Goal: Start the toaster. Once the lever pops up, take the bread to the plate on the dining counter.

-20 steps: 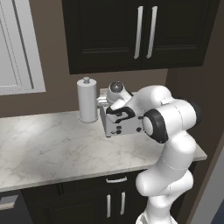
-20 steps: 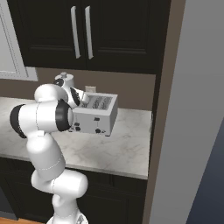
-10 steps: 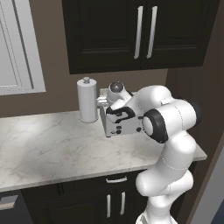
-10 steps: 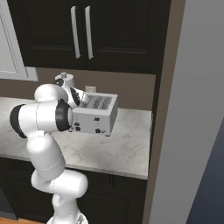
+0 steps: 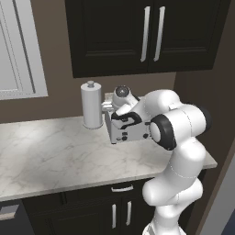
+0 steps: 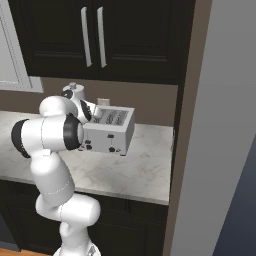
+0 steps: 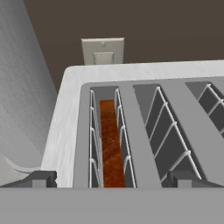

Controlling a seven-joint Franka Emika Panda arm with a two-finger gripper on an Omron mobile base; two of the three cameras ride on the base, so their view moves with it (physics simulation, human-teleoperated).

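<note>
Two base cameras look forward and down from behind the arm, one from its left, one from its right. Both take in the same stretch of marble countertop (image 5: pixel 55 147) below dark wall cabinets (image 6: pixel 100 35), with the toaster (image 6: pixel 111 131) at middle distance; the left view sees its front from the paper-towel roll (image 5: pixel 91 104) side, the right view its front and top. The hand camera hangs close above the toaster (image 7: pixel 131 127), facing down into its slots toward the wall switch plate (image 7: pixel 103 51), the bread (image 7: pixel 111 146) in the leftmost slot between the gripper (image 7: pixel 112 179) tips.

Toaster (image 6: pixel 111 131) on marble counter (image 6: pixel 135 170)
</note>
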